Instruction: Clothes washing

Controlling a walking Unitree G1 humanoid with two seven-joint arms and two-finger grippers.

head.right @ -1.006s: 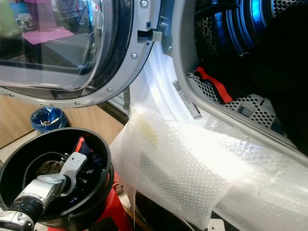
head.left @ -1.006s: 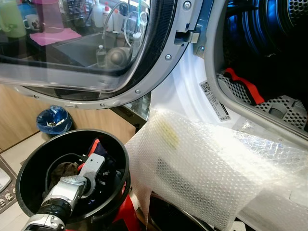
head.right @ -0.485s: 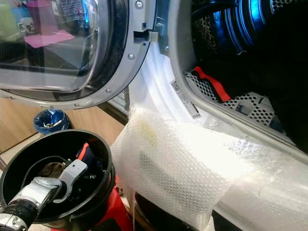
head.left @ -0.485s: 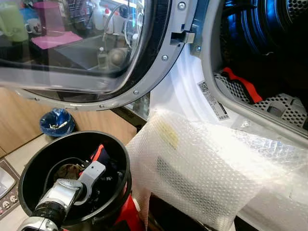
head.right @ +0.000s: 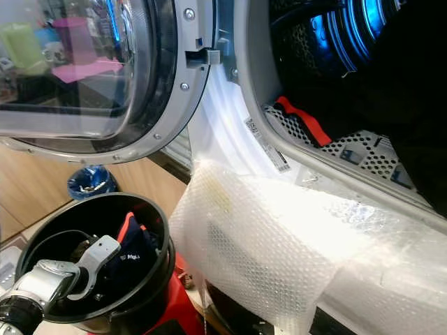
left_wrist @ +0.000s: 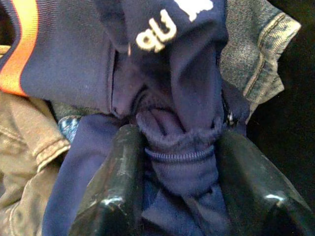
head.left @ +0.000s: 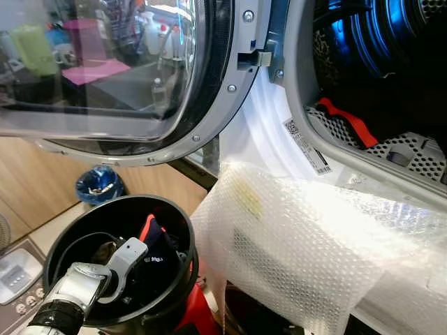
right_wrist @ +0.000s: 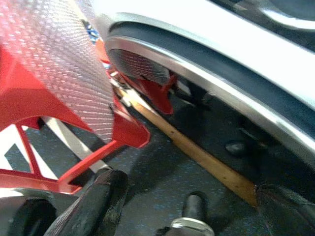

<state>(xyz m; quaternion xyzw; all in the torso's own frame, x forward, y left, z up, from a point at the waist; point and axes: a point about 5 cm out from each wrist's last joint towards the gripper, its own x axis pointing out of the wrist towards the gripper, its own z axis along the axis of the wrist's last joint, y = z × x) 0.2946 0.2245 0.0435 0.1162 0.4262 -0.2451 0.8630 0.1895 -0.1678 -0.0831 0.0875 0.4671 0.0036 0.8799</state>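
Left gripper (left_wrist: 179,196) pinches a navy garment (left_wrist: 172,98) inside the black bucket (head.left: 178,230), lower left.
Soft, light, floppy cloth: a bunched fold suits the hold.

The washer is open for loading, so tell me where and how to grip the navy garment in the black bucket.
Grip the bunched fold of the navy garment where it humps up above the other clothes, coming straight down through the black bucket mouth. The left gripper jaws already straddle that ribbed fold, one on each side, so lifting straight up should free it.
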